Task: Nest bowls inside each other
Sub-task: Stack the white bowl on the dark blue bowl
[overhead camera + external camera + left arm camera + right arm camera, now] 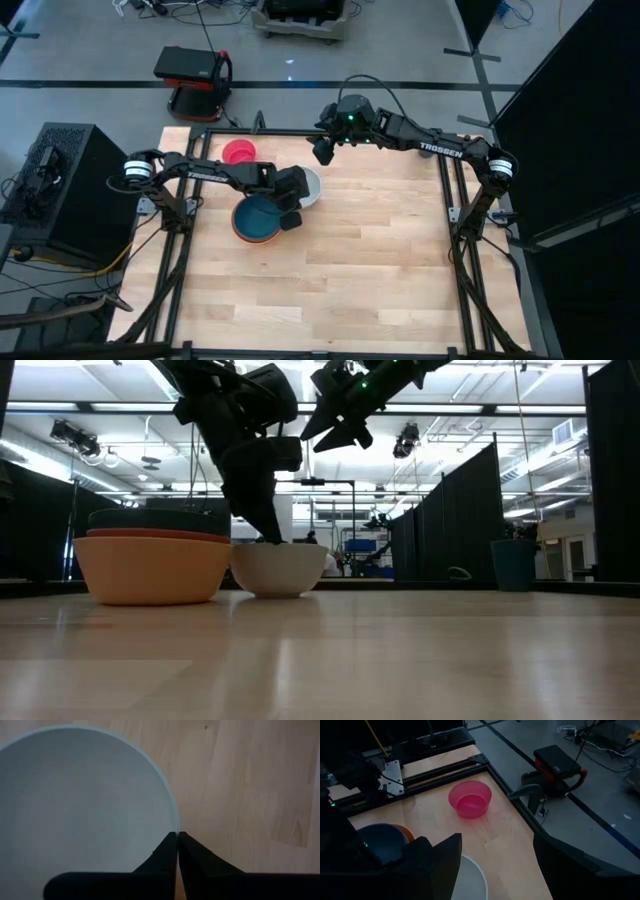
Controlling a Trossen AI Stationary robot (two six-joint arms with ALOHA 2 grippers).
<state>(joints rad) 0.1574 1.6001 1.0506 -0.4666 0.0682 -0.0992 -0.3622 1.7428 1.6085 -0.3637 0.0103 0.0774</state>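
Left gripper [177, 837]: fingers pinched together on the rim of the white bowl [85, 810], at the side nearest the stack; in the low view it comes down from above onto that rim.
White bowl: upright on the table [380, 270], just right of the stack, near the table's middle.
Stack: teal-blue bowl [262, 215] sits inside the red bowl [150, 534], which sits inside the orange bowl [152, 570]; only thin red and orange rims show from above. The stack stands touching or almost touching the white bowl; I cannot tell which.
Pink bowl [238, 152]: alone, upright, near the table's far left edge, well apart from the stack.
Right gripper [322, 150]: raised over the far edge of the table, jaws spread wide, holding nothing; its wrist view looks down on the pink bowl and the stack.
Beyond the table: a red and black unit [195, 75] on the floor.
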